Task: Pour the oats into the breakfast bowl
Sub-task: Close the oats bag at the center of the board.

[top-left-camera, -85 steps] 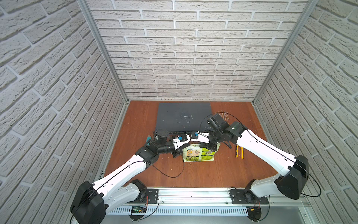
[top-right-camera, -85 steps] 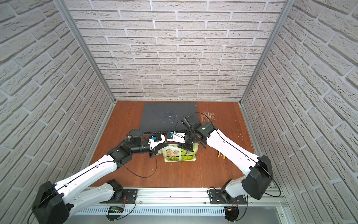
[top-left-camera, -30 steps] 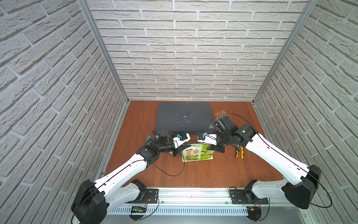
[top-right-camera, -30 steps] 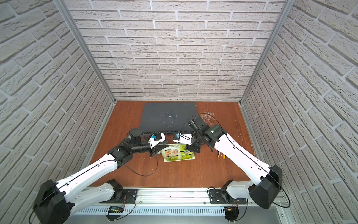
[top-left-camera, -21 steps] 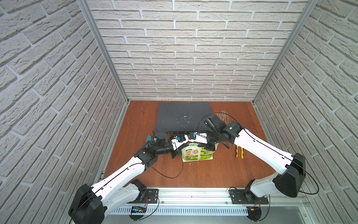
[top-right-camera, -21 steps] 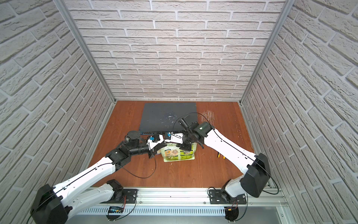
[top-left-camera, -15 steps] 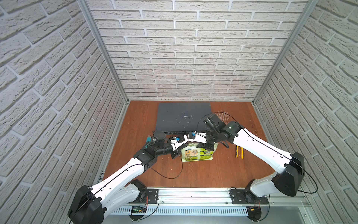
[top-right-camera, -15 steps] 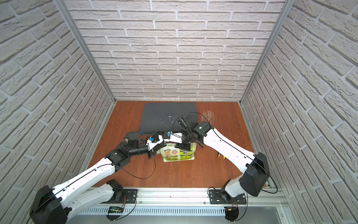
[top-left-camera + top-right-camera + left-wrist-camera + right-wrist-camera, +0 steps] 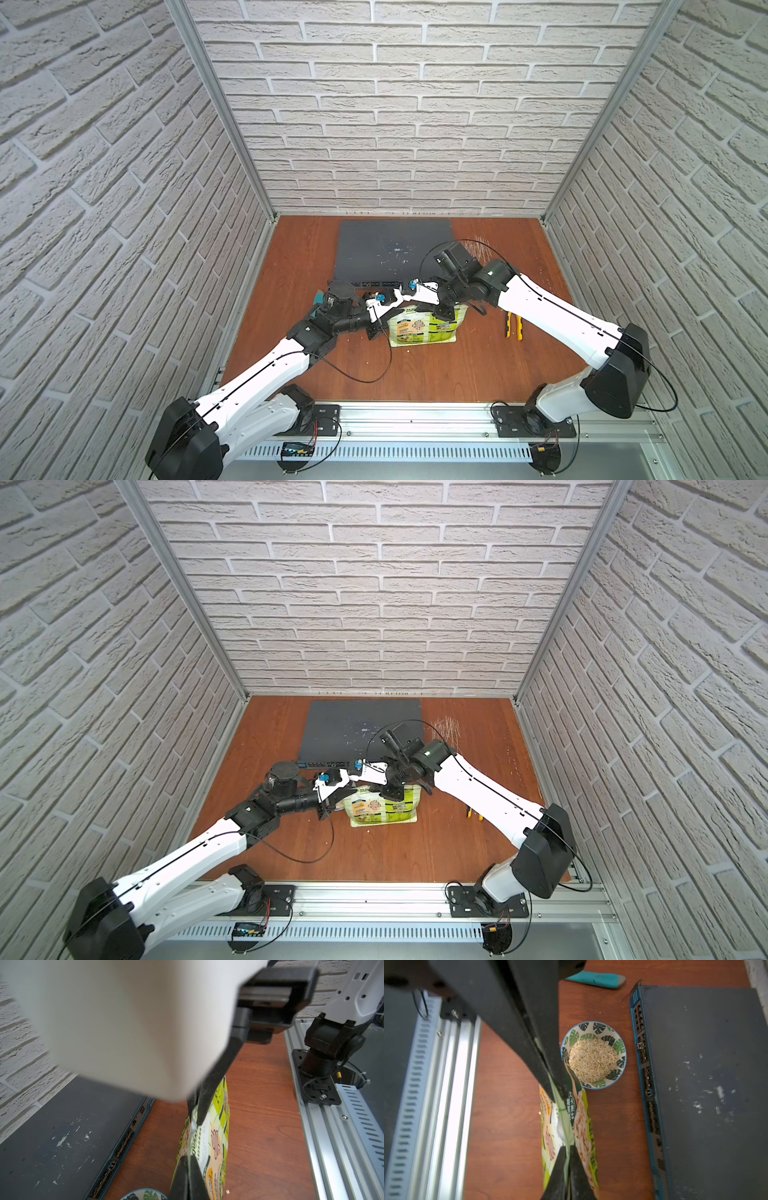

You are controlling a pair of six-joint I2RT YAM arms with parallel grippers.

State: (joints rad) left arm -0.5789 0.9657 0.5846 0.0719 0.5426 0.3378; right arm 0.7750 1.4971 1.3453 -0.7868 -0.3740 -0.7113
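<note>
The light-green pouch of oats [image 9: 424, 328] [image 9: 384, 806] stands upright on the wooden table in both top views. My left gripper [image 9: 188, 1176] is shut on the top edge at one corner. Close beside it on that edge my right gripper [image 9: 566, 1167] is shut on the pouch [image 9: 581, 1126]. The breakfast bowl [image 9: 619, 1043], white with green leaves, sits right beside the pouch's left-gripper end and holds a heap of oats [image 9: 592, 1059]. Only the bowl's rim [image 9: 145, 1193] shows in the left wrist view. In both top views the left gripper hides the bowl.
A flat dark grey device [image 9: 395, 249] [image 9: 706, 1084] lies just behind the bowl and pouch. A teal utility knife [image 9: 596, 979] lies near the left arm. Yellow-handled pliers [image 9: 513, 326] lie right of the pouch. The aluminium rail [image 9: 415, 419] runs along the front edge.
The right gripper moved a little along the pouch's top edge and shut on it. The left gripper also shut on its corner. The pouch stayed put.
</note>
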